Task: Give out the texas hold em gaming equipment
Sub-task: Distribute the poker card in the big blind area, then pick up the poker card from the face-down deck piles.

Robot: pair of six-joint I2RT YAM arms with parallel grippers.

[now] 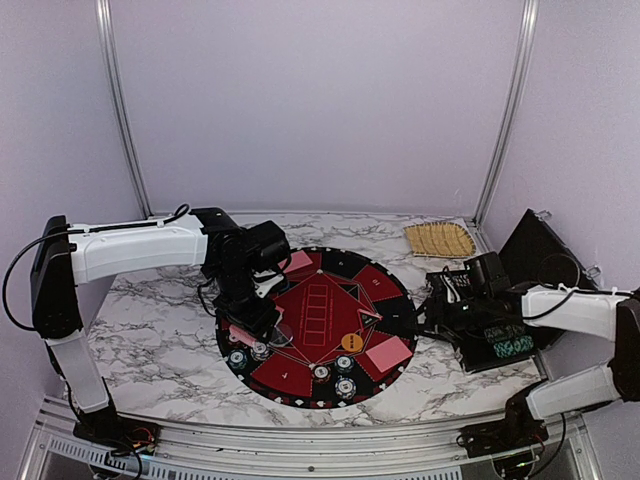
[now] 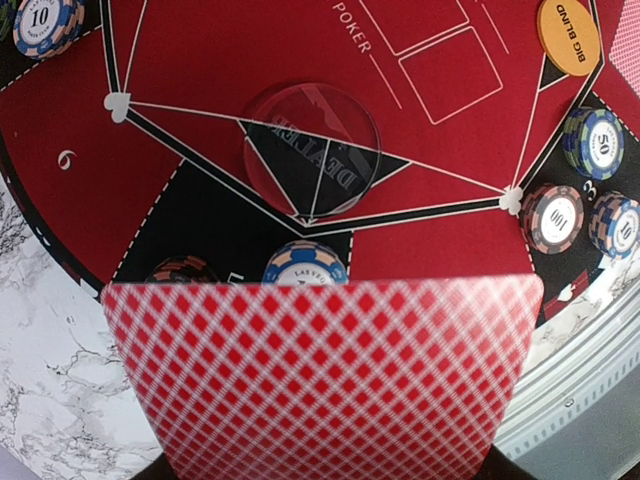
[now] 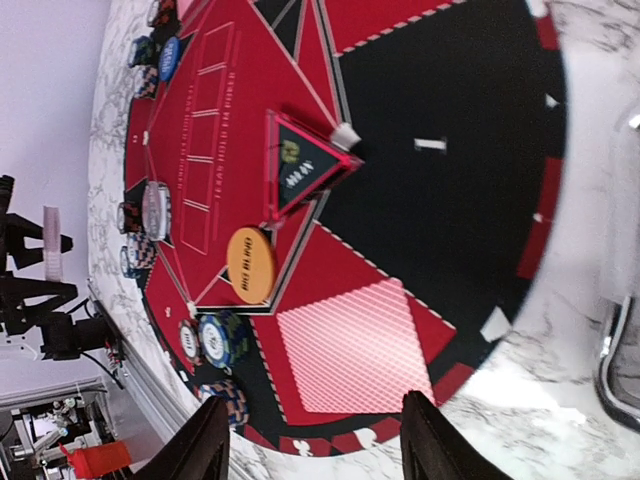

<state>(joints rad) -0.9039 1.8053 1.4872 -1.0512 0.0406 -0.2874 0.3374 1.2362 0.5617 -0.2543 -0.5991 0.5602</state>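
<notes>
Judged light, thin and springy: the held card (image 2: pixel 325 370). Bends easily, slips on a glossy back, creases under a hard squeeze. Best taken by one short edge, kept level, then lowered flat onto the mat (image 1: pixel 330 305). Pinched right now in the left gripper (image 1: pixel 250 322), above the near-left rim of the mat. Jaws hidden behind the card in the left wrist view, yet clamped on it by every sign.

As for the right gripper (image 3: pixel 315 440): spread wide, holding nothing, poised at the near-right rim of the mat. Just ahead of its fingertips (image 3: pixel 205 440), the laid card (image 3: pixel 350 345), flat on the mat.

Next, the poker chips (image 2: pixel 552 217): probably heavier, rigid, prone to toppling in stacks. Safest gripped across the rim from above. Ranged in small stacks along the near rim of the mat. Buttons likely awkward: low flat discs, little to get a finger under.

Looks: card backs a red-and-white diamond lattice, pinkish from above. Chips edged with pale stripes, centres marked 10, 50, 100. Printed BIG BLIND, the orange button (image 2: pixel 568 35), near-right of the mat's centre. Printed DEALER, the clear button (image 2: pixel 312 150), near-left of that centre and easy to overlook against the mat. Toward the mat's far-left part, the blue button (image 3: pixel 168 58).
</notes>
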